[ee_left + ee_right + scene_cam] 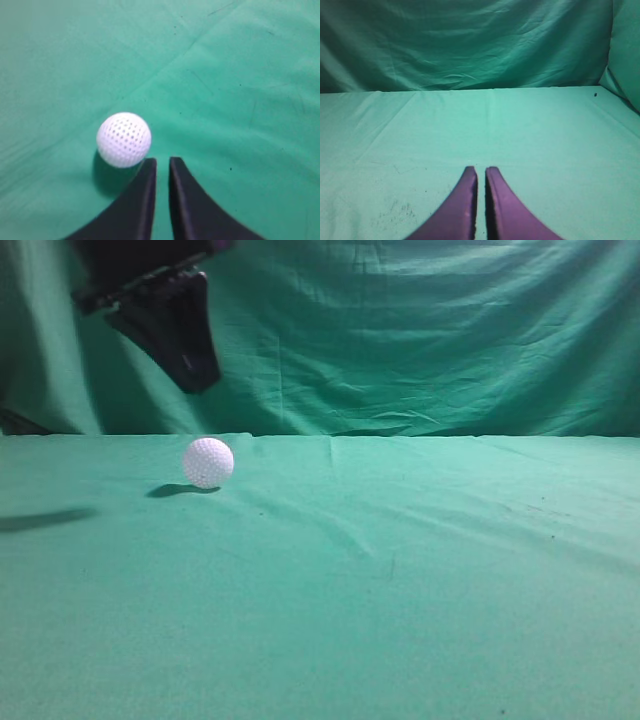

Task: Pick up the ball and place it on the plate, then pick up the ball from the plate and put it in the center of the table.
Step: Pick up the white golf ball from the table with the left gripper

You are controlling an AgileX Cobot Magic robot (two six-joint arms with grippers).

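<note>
The white dimpled ball point(208, 462) rests on the green cloth table point(400, 570) at the back left. My left gripper point(190, 370) hangs in the air above and a little left of the ball, fingers shut and empty. In the left wrist view the ball point(124, 139) lies just ahead and left of the shut fingertips point(162, 161), apart from them. My right gripper point(480, 171) is shut and empty, low over the bare table point(545, 140); it is out of the exterior view. No plate is in view.
A draped green backdrop curtain point(420, 330) hangs behind the table's far edge. A crease in the cloth point(345, 530) runs across the table's middle. A shadow point(45, 519) lies on the cloth at the far left.
</note>
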